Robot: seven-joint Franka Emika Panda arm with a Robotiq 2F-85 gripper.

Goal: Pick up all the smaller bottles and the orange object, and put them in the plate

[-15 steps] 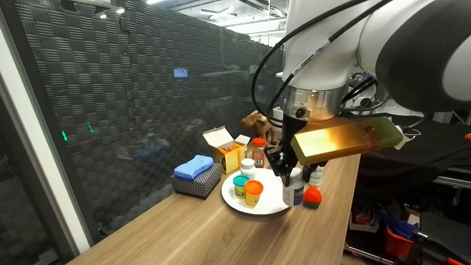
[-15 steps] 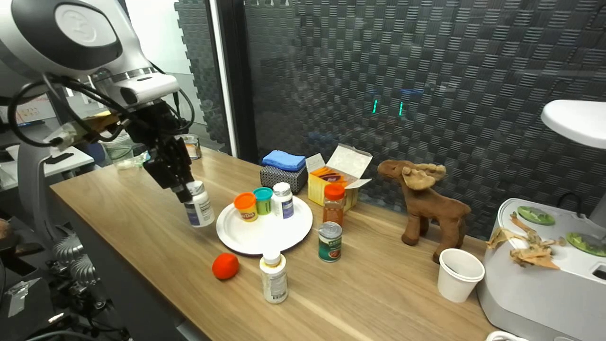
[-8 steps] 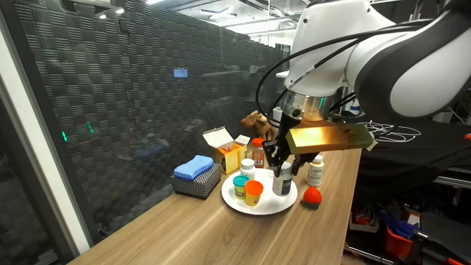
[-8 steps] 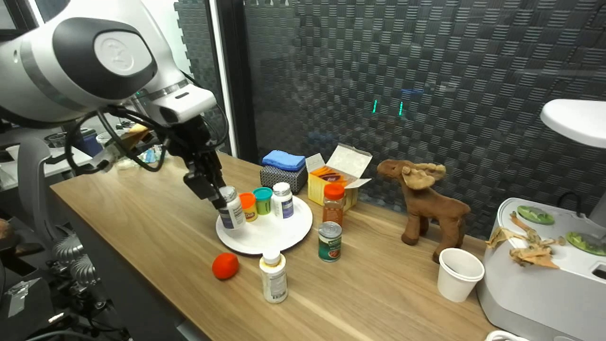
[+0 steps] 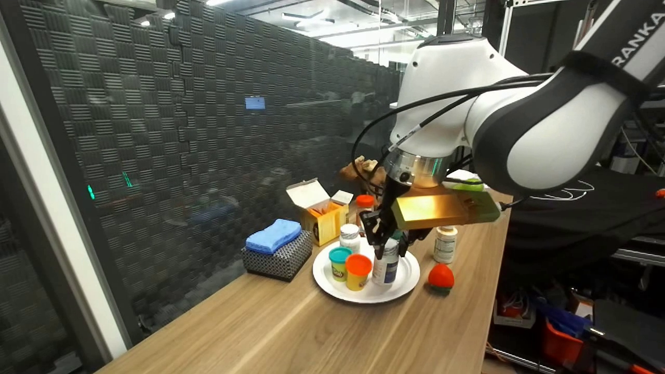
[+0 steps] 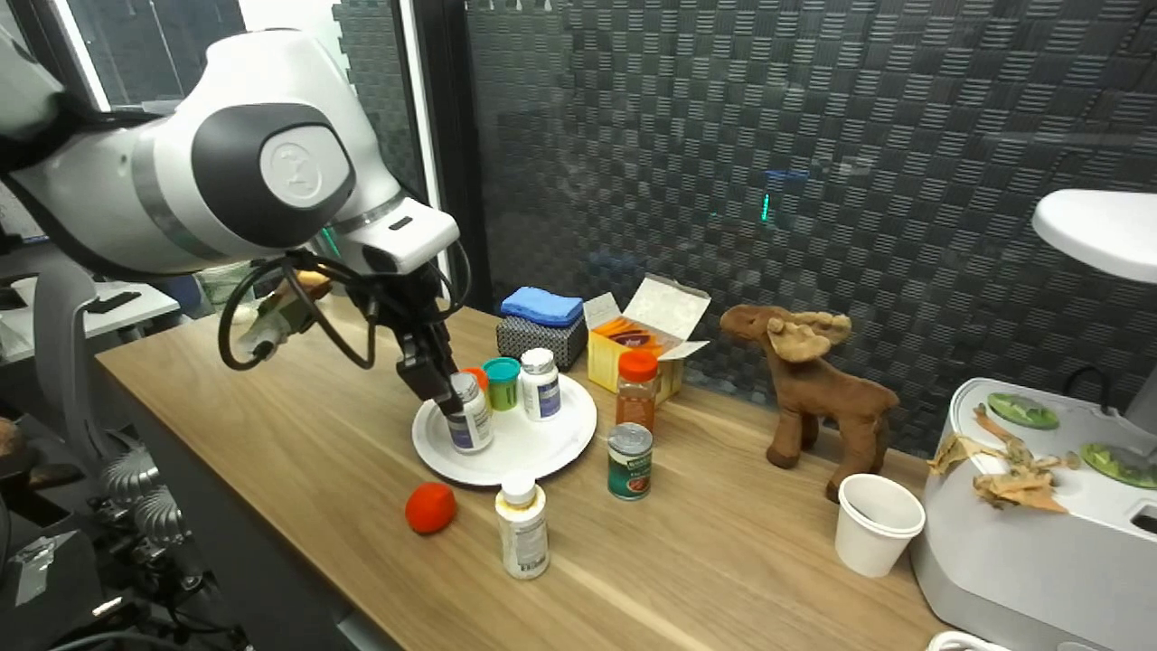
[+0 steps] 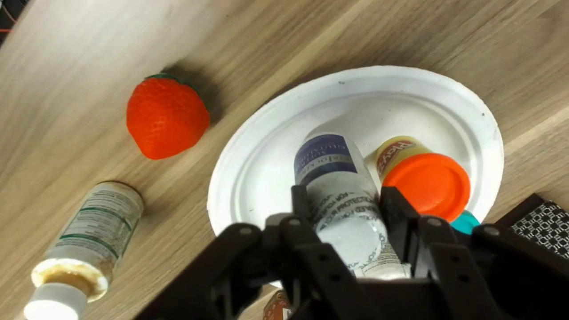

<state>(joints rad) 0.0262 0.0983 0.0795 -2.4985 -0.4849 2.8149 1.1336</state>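
Observation:
My gripper (image 7: 345, 194) is shut on a white bottle with a purple label (image 7: 326, 155), in both exterior views over the near side of the white plate (image 5: 358, 298). The bottle is nearly upright; I cannot tell if its base touches the plate. On the plate stand an orange-lidded tub (image 7: 426, 184), right beside the held bottle, a teal-lidded tub (image 6: 502, 384) and another white bottle (image 6: 541, 389). Off the plate, on the table, are the orange-red strawberry-shaped object (image 7: 166, 118) and a white bottle with a green-lined label (image 7: 95, 226).
Beside the plate stand a red-capped jar (image 6: 637, 398), a green can (image 6: 630, 463), an open yellow box (image 5: 324, 223) and a patterned box (image 5: 283, 259) with a blue cloth (image 5: 274, 236). A toy moose (image 6: 813, 389) and paper cups (image 6: 875, 529) stand farther along.
My gripper has carried the held bottle from beside the plate to over it, then lower, close to the orange-lidded tub. The other objects have not moved.

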